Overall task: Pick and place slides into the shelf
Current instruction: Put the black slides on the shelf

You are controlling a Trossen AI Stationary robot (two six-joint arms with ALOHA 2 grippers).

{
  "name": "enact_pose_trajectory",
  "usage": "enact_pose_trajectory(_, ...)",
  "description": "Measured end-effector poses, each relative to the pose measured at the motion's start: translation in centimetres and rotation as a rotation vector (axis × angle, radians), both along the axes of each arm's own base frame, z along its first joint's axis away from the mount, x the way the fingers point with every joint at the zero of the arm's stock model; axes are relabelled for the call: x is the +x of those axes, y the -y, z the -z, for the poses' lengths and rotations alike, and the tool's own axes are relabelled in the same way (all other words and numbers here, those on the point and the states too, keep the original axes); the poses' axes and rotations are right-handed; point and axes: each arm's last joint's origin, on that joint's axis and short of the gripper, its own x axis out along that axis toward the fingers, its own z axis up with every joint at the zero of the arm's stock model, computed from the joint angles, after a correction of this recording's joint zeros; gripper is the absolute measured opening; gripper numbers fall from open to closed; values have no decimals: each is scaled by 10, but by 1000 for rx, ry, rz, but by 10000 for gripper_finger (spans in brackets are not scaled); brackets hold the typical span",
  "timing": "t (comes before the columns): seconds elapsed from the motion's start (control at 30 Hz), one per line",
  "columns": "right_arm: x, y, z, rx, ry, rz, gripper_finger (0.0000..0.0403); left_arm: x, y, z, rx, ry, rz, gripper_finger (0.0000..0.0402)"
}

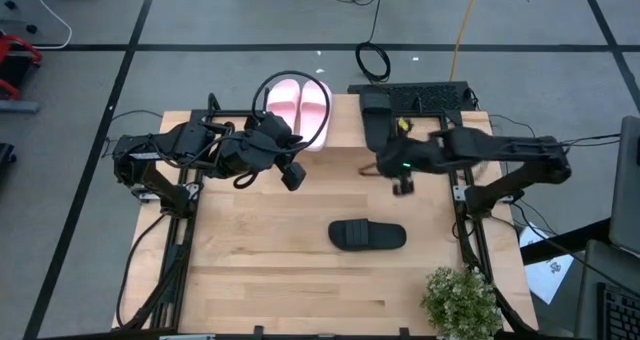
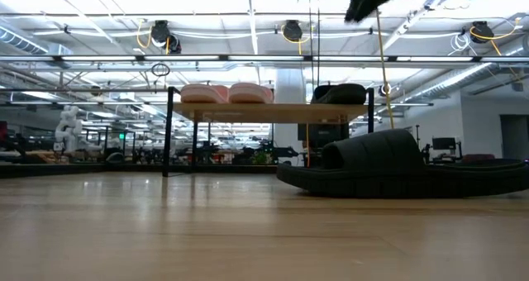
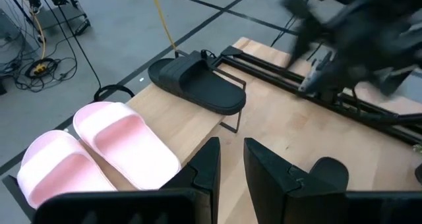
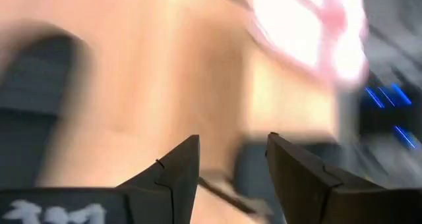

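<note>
The low wooden shelf [image 1: 343,122] stands at the table's far edge. The pale pink pair of slides [image 1: 298,105] lies side by side on its top, and also shows in the left wrist view [image 3: 112,148]. One black slide [image 1: 375,108] lies on the shelf's right part [image 3: 198,85]. The other black slide [image 1: 367,234] lies flat on the table, near the middle right [image 2: 388,161]. My left gripper [image 1: 293,176] hangs open and empty in front of the pink pair [image 3: 231,161]. My right gripper [image 1: 402,187] is open and empty in front of the shelf's right end [image 4: 231,158].
A potted plant [image 1: 462,300] stands at the table's near right corner. A black perforated panel [image 1: 430,98] lies behind the shelf's right end. A cable coil [image 1: 373,60] lies on the floor beyond the table. Bare tabletop [image 1: 260,260] spreads across the near left.
</note>
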Motion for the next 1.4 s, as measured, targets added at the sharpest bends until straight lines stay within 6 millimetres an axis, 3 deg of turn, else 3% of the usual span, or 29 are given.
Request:
enact_pose_trajectory(0.13,-8,-28,-15,124,120,-226,167,0,-1,1,27,-26,15,63)
enact_pose_trajectory(0.3,3,-59,-6,27,45,-465,167,-1,-2,0,81,-43,0,63)
enact_pose_trajectory(0.53,37,-85,66,-118,-189,-716,167,-1,-2,0,94,-55,7,63)
enact_pose_trajectory(0.73,40,-90,119,-193,-254,-788,167,-3,-1,2,86,-75,7,63)
enact_pose_trajectory(1.03,15,-112,166,-223,-332,-925,167,-4,3,4,67,-78,11,63)
enact_pose_trajectory(1.17,12,-120,178,-241,-275,-967,167,-4,4,4,50,-64,2,63)
enact_pose_trajectory(1.4,8,-116,197,-403,-259,-980,167,-4,4,3,3,-28,-34,63)
